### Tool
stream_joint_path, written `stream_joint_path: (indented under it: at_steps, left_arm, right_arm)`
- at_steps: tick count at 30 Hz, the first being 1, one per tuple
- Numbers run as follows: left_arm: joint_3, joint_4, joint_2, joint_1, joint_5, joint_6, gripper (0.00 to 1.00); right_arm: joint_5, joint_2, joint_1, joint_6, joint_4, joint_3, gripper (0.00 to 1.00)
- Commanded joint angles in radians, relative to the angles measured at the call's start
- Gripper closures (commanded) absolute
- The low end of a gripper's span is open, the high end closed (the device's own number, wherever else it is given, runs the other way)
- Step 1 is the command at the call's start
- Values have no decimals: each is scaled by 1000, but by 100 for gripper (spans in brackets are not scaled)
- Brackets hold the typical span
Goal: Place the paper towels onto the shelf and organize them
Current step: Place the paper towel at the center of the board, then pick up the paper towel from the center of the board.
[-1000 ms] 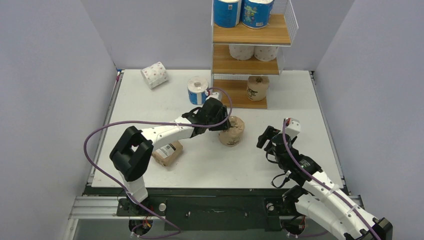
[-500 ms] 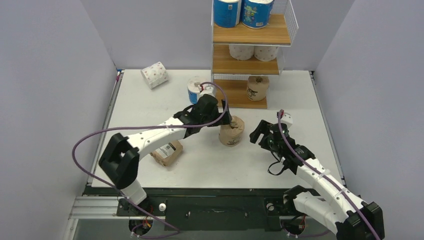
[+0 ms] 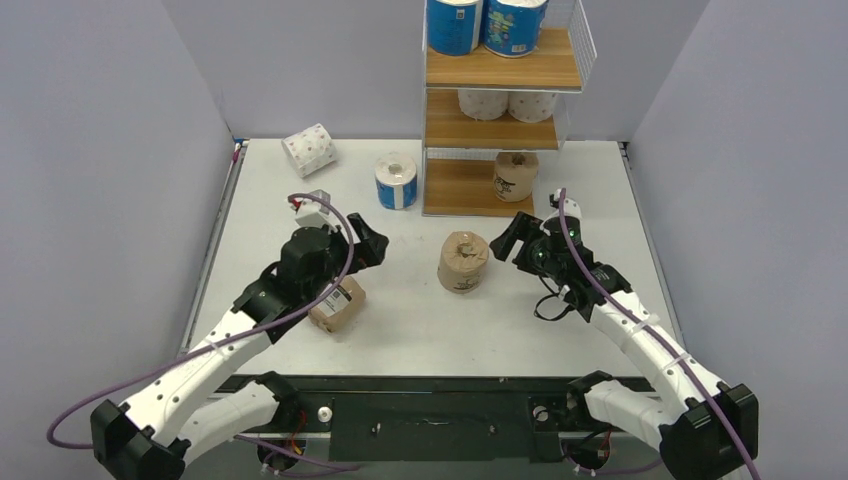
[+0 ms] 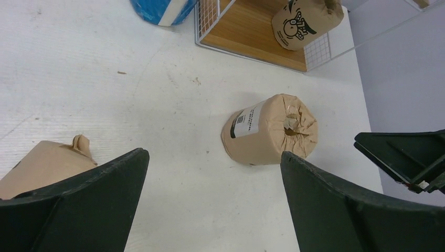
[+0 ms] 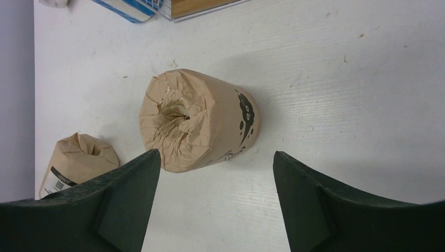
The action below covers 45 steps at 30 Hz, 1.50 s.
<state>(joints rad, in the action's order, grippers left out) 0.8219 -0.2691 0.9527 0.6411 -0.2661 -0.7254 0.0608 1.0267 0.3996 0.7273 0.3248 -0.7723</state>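
Right now, loose on the bench [image 3: 420, 330]: four of the paper towels. At centre, upright on its end, a brown kraft roll [image 3: 463, 262], crumpled wrapping tucked into the core, printed label on its side. At its 8 o'clock, lying on its side, a second brown roll [image 3: 338, 305], partly hidden beneath the left arm in the top view. Toward the far left corner, at 11 o'clock, a dotted white roll [image 3: 308, 150], tipped over. At 11 o'clock, upright, a blue-wrapped roll [image 3: 396, 180], just beside the left edge of the shelf [image 3: 540, 70].

On the shelf itself, at the far edge of the bench between 12 and 1 o'clock: blue rolls [image 3: 455, 25], two of them, on the top board; white rolls [image 3: 483, 103], also two, on the middle board; a lone brown roll [image 3: 515, 175] on the bottom board, toward its right end.

At 9 o'clock of the centre roll, well apart from it, the left end effector [image 3: 362, 243]: jaws spread wide, gripping nothing, just above the lying roll. At 3 o'clock, near but not touching, the right end effector [image 3: 512, 245]: jaws also apart and empty, centre roll framed between its fingers [image 5: 120, 199] in the wrist view.
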Motion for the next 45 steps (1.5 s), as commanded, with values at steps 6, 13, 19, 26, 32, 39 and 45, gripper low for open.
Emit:
stream_joint_path:
  at_steps: [6,13,19,26,32,39,45]
  left_arm:
    - [-96,-15,-176,-16,-24,38,4]
    - [-140,-3,-224,-22,-27,40,4]
    - [-159,7,-256,-32,-31,38,4]
    - [-169,19,-277,-42,-61,37,4]
    - [-171,16,-276,-44,-67,16,4]
    - [-148,-34,-276,-43,-110,-8,4]
    - [-179,-8,-287,-44,-129,-5,4]
  right_arm:
    - [66,-77,-3,-13,8,-14,28]
    - [57,-116,-3,44,-65,40,30]
    - [69,-84,-5,23,12,-10,22]
    - [-21,-27,-8,18,80,-45,19]
    - [-32,14,-9,51,31,-30,20]
    - [-94,72,43,39,7,-40,21]
    - [-193,135,127,-15,49,-100,22]
